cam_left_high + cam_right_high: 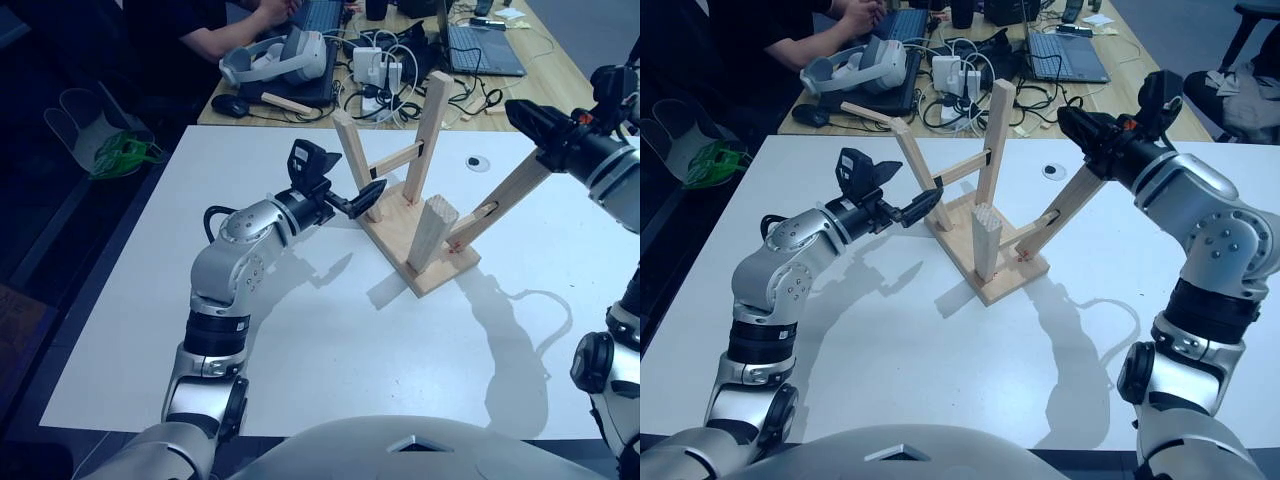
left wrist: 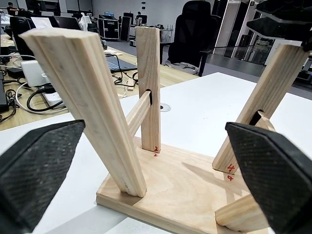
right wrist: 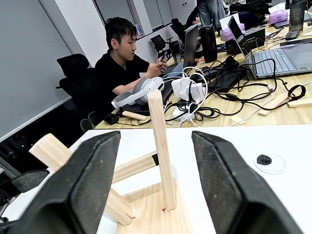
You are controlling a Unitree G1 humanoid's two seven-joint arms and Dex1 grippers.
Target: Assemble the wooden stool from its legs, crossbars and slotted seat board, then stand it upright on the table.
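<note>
Left gripper: fingers spread wide, short of the left leg and well above its foot. Not clamped. The wrist view shows a gap between each pad and the wood.
Left leg: leans left, foot set in the seat board.
Crossbar: runs from the left leg across to the tall leg and enters a slot there.
Tall leg: near upright, at the board's far side.
Stool: upside down, board flat on the table, four legs pointing up, right of the table's middle.
Front leg: short in view, at the board's near corner.
Second crossbar: low, between the front leg and the right leg.
Right leg: leans right, out past the board's edge.
Right gripper: fingers apart, at the top end of the right leg. Cannot tell whether it touches.
Room: white tabletop runs wide from the board to the near edge and to the left edge.
Far edge: near the tall leg, with a round port just right of it.
Beyond: a desk with a headset, cables and a laptop.
</note>
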